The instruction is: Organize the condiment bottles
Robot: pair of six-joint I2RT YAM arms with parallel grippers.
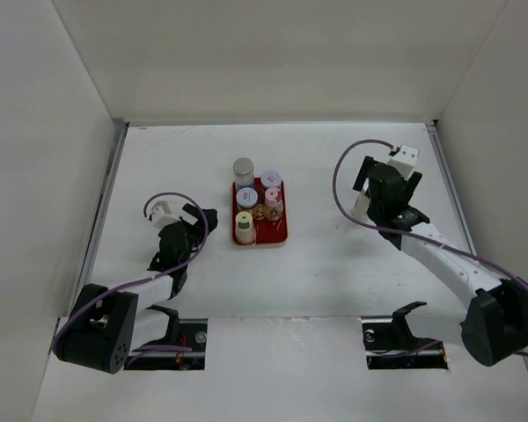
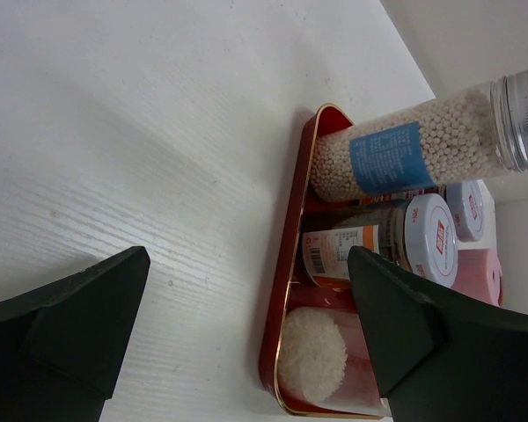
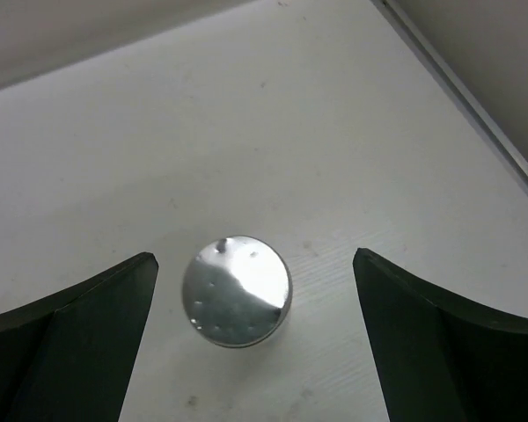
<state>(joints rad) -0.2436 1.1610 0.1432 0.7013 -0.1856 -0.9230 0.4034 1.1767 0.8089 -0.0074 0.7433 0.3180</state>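
A dark-red tray (image 1: 280,232) holds several condiment bottles. The tall blue-label bottle with a silver cap (image 1: 244,170) stands at its far left corner. A red-white capped one (image 1: 272,180), another (image 1: 246,197), a pink-capped one (image 1: 274,200) and a cream-capped one (image 1: 245,225) stand beside it. My left gripper (image 1: 196,230) is open and empty, left of the tray. In its wrist view it (image 2: 246,264) faces the tall bottle (image 2: 422,149) and the tray's edge (image 2: 292,264). My right gripper (image 1: 385,195) is open above a lone silver-capped bottle (image 3: 237,291), which stands on the table between its fingers (image 3: 88,325).
White walls close the table on the left, back and right. A metal rail (image 1: 106,198) runs along the left side and another (image 3: 475,105) along the right. Two dark cut-outs (image 1: 403,341) sit at the near edge by the arm bases.
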